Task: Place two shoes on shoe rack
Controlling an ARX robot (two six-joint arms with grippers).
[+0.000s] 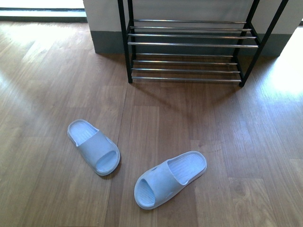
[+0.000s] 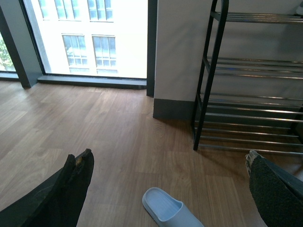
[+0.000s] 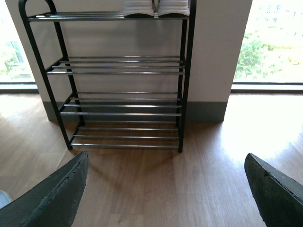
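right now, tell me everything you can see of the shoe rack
The shoe rack stands upright on the wood floor against a white wall. Black round-topped metal side frames carry four tiers of thin chrome rods. The lower three tiers are bare; the top one holds a white-soled pair near one end. The left slide and right slide lie on the floor apart from it.

Front view: mounted high, tilted down at the wooden floor [image 1: 57,85], left slipper [image 1: 94,147] and right slipper [image 1: 170,179] close below, only the lower shelves of the shoe rack [image 1: 189,45] ahead. Left wrist view: low, looking out between the spread fingers [image 2: 71,189] of the left gripper [image 2: 168,155], a slipper [image 2: 170,210] between them, the rack's end frame beyond one fingertip. Right wrist view: low too, square-on to the whole rack beyond the parted fingers [image 3: 52,198] of the right gripper [image 3: 166,155]. Shared by all three: rack and floor.
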